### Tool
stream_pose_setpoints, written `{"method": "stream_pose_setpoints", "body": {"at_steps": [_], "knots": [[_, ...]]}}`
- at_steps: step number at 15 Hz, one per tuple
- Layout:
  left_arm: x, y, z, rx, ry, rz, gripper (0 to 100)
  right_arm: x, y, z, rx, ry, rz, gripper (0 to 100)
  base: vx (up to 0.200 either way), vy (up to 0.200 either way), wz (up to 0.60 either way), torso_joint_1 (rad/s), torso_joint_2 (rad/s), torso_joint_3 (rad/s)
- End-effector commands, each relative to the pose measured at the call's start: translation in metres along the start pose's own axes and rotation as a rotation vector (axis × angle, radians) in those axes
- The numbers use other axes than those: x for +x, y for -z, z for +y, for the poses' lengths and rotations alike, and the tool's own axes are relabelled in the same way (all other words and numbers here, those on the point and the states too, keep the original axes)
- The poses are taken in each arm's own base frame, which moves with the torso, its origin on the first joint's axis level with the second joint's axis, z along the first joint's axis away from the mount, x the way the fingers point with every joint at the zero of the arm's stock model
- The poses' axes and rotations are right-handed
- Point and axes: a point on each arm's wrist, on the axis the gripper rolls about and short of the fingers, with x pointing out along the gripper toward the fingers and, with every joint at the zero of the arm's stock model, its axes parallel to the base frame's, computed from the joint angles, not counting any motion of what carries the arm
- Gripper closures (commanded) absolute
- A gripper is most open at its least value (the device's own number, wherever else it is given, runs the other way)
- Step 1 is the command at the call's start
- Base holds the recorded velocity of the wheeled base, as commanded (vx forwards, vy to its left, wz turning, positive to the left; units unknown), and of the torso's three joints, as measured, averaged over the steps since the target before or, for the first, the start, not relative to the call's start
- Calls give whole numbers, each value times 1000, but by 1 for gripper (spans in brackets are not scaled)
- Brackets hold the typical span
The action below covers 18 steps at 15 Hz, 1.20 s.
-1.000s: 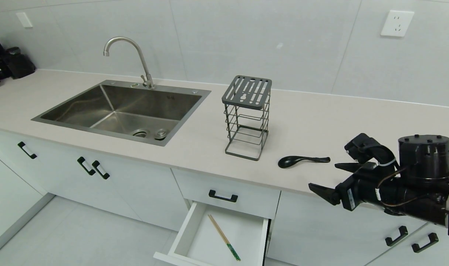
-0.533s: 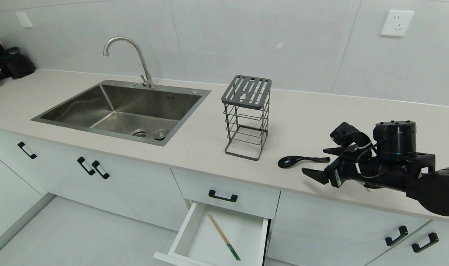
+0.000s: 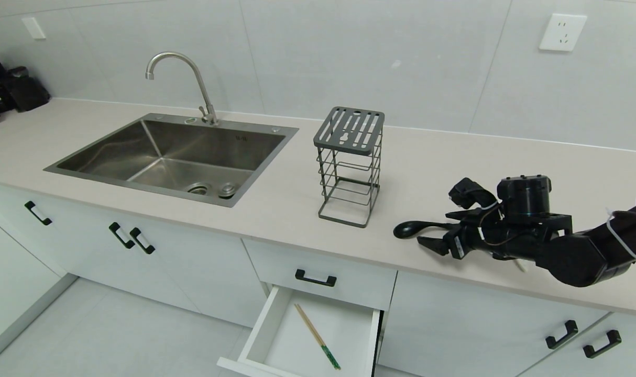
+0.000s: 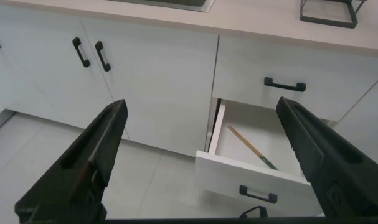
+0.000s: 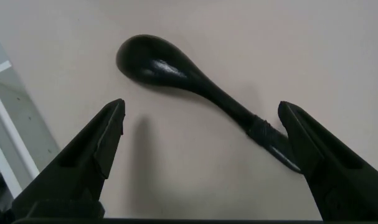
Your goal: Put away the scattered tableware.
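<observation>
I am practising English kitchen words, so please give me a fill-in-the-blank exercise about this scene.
1. The black spoon lies on the ___.
2. The chopsticks lie inside the open ___.
3. The right gripper, around the spoon's handle, is ___.
4. The wire rack stands between the spoon and the ___.
Missing words: countertop; drawer; open; sink.

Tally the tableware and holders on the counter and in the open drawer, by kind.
Black spoon: 1
Chopsticks, lying together as one bundle: 1
Wire rack: 1
Total: 3
</observation>
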Motion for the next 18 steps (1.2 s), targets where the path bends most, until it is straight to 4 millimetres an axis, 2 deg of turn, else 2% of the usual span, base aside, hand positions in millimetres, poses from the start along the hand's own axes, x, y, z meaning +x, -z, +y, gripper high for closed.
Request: {"method": "stream_pose_setpoints", "body": {"at_steps": [1, 5, 9, 10, 14, 18], "knots": [[0, 0, 0, -1, 0, 0, 0, 13, 7, 0, 4, -11, 19, 0, 0, 0, 0, 0, 0, 0], [0, 0, 0, -1, 0, 0, 0, 33, 6, 2, -4, -18, 14, 0, 0, 0, 0, 0, 0, 0], [0, 0, 0, -1, 0, -1, 0, 37, 5, 6, -7, -19, 13, 0, 0, 0, 0, 0, 0, 0], [0, 0, 0, -1, 0, -1, 0, 37, 6, 6, -6, -20, 15, 100, 0, 0, 0, 0, 0, 0], [0, 0, 0, -1, 0, -1, 0, 34, 1, 10, -11, -24, 5, 100, 0, 0, 0, 0, 0, 0], [0, 0, 0, -1, 0, -1, 0, 22, -16, 15, -27, -17, -33, 100, 0, 0, 0, 0, 0, 0]]}}
